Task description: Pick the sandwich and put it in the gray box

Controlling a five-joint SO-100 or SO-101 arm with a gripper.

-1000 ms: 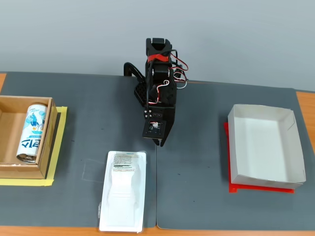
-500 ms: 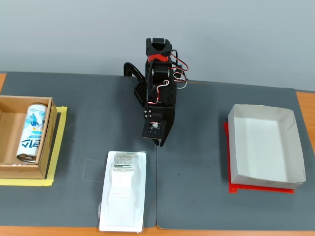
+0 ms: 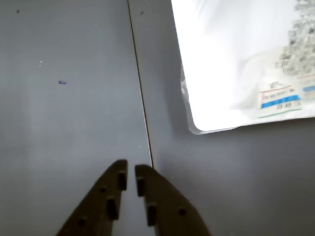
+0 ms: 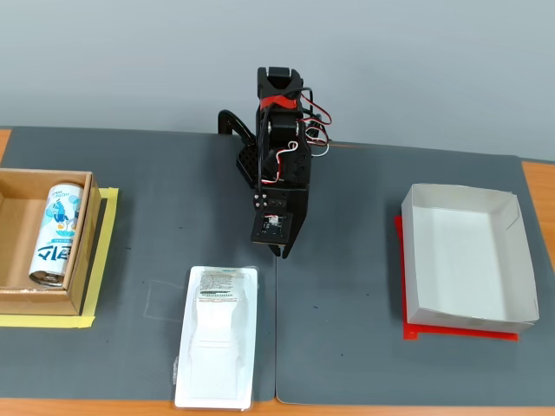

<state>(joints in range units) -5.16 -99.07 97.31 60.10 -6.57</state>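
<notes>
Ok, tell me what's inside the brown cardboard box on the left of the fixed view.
A blue-and-white can lies on its side in the brown box, lengthwise against the right wall. The rest of the box floor looks bare; the floor under the can is covered.

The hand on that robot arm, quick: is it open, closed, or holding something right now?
Hand: closed, holding nothing; it hangs over the bare mat, apart from the sandwich.

sandwich [image 3: 236,59] label print blurred, can [image 4: 57,234] lettering unreadable

The sandwich [image 3: 236,64] is cut off, its label print blurred.
</notes>
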